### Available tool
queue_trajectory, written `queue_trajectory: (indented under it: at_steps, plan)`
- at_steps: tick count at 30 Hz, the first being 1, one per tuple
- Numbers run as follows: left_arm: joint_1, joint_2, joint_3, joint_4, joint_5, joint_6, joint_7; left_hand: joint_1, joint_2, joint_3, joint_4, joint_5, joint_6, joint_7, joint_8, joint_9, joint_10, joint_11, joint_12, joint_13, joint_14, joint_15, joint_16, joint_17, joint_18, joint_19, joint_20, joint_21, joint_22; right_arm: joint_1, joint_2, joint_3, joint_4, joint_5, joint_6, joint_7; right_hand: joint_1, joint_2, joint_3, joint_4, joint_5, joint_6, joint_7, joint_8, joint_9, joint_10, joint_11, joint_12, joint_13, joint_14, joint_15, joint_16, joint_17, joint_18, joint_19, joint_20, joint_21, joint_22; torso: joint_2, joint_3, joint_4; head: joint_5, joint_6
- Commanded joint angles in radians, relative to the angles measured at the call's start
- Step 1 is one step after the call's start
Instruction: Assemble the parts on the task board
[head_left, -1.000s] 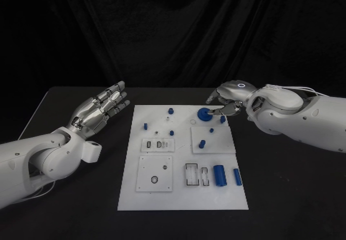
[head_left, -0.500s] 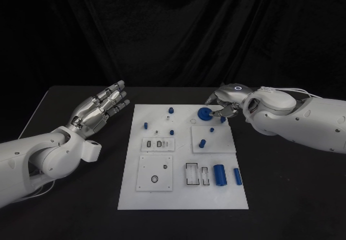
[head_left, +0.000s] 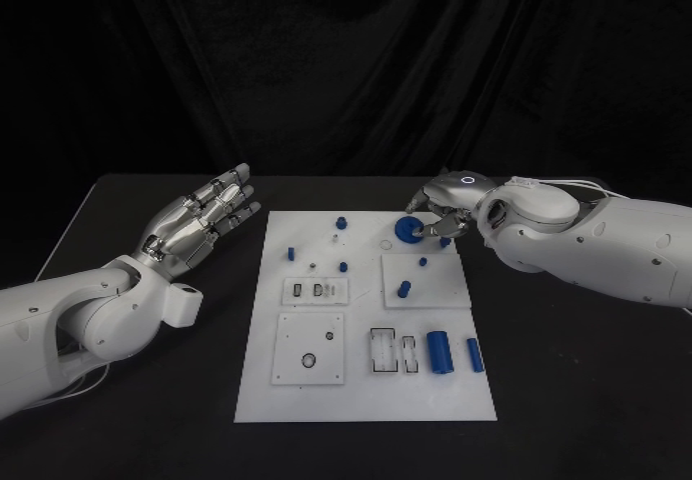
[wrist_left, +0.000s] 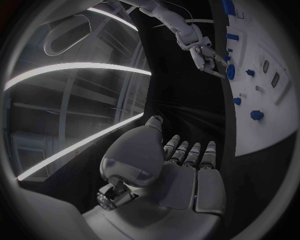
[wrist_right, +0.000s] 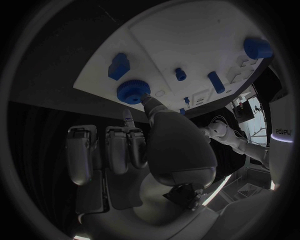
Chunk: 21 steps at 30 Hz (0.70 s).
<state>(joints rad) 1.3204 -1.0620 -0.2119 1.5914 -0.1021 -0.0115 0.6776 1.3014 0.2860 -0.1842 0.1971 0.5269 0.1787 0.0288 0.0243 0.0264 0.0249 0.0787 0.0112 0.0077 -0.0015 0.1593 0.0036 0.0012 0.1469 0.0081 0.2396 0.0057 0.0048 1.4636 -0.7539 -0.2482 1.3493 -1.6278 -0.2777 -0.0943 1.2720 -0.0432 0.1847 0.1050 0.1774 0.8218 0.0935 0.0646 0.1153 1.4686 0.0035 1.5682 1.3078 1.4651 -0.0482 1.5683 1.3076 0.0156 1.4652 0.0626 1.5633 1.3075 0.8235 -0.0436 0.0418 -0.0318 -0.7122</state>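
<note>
The white task board (head_left: 368, 385) lies in the middle of the black table. At its far right corner my right hand (head_left: 444, 205) reaches for a round blue toothed gear (head_left: 410, 228) lying on the board; in the right wrist view the thumb tip (wrist_right: 147, 103) touches the gear (wrist_right: 132, 92), beside a small blue block (wrist_right: 119, 65). Left of the board my left hand (head_left: 202, 218) hovers open, palm sideways, fingers spread, holding nothing. From the left wrist, the right hand (wrist_left: 206, 56) and the gear (wrist_left: 230, 72) show far off.
Small blue pegs (head_left: 342, 220) (head_left: 289, 251) (head_left: 405, 289) stand on the board's far half. A thick blue cylinder (head_left: 438, 350) and a thin one (head_left: 475, 353) lie near the right edge, beside rectangular slots (head_left: 384, 350). Bare black table surrounds the board.
My right arm has come down a little toward the gear, which has stayed in place. The left hand has not moved.
</note>
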Motion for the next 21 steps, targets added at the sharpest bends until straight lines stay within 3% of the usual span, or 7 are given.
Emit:
queue_trajectory:
  at_steps: [1, 10, 15, 21]
  plan:
    - [0.0, 0.002, 0.001, 0.003, -0.008, 0.019, 0.121, 0.01, 0.002, 0.003, -0.006, 0.004, -0.001, 0.003, 0.005, 0.001, 0.004, 0.002, -0.003, 0.0, 0.001, 0.005, -0.004, -0.001, 0.005, -0.001, 0.004, 0.001, 0.001, -0.004, 0.004, 0.001, -0.007, -0.009, -0.008, -0.02, -0.015, 0.001, -0.007, 0.001, -0.008, 0.007, 0.004, 0.008, 0.002, 0.102, 0.006, 0.003, 0.263, 0.106, -0.001, 0.003, 0.263, -0.011, 0.095, 0.0, -0.004, 0.256, -0.001, 0.0005, -0.0004, 0.0, 0.0]
    - [0.0, 0.002, 0.001, 0.002, -0.008, 0.022, 0.12, 0.01, 0.002, 0.006, -0.008, 0.005, 0.0, 0.008, 0.005, 0.001, 0.004, 0.002, -0.003, 0.0, 0.001, 0.006, -0.004, -0.001, 0.005, 0.0, 0.005, 0.001, 0.001, -0.014, 0.014, 0.001, -0.02, -0.01, -0.002, -0.013, -0.031, 0.006, -0.016, 0.013, -0.029, 0.027, 0.009, 0.013, 0.009, 0.102, 0.01, 0.003, 0.263, 0.106, 0.003, 0.003, 0.263, -0.011, 0.094, 0.004, -0.006, 0.255, -0.001, -0.0001, -0.0003, 0.002, -0.004]
    - [0.0, 0.005, 0.001, 0.002, -0.008, 0.025, 0.12, 0.01, 0.002, 0.006, -0.008, 0.005, 0.001, 0.009, 0.005, 0.001, 0.004, 0.002, -0.003, 0.0, 0.001, 0.007, -0.004, -0.001, 0.004, 0.0, 0.005, 0.001, 0.001, -0.019, 0.019, 0.001, -0.029, -0.01, 0.0, -0.013, -0.027, 0.013, -0.014, 0.011, 0.01, 0.053, 0.018, 0.017, 0.016, 0.102, 0.018, 0.003, 0.263, 0.106, 0.01, 0.003, 0.263, -0.011, 0.094, 0.009, -0.007, 0.255, -0.001, 0.0001, -0.0005, 0.003, -0.006]
    - [0.0, 0.008, 0.001, 0.003, -0.008, 0.029, 0.12, 0.009, 0.002, 0.008, -0.009, 0.005, 0.001, 0.013, 0.005, 0.001, 0.004, 0.001, -0.003, 0.0, 0.001, 0.007, -0.004, -0.001, 0.004, 0.0, 0.006, 0.002, 0.001, -0.021, 0.024, 0.001, -0.038, -0.01, 0.005, -0.016, -0.025, 0.014, -0.013, 0.01, 0.017, 0.059, 0.022, 0.018, 0.018, 0.102, 0.021, 0.003, 0.263, 0.106, 0.011, 0.003, 0.263, -0.01, 0.093, 0.01, -0.007, 0.254, -0.001, -0.0001, -0.0008, 0.004, -0.006]
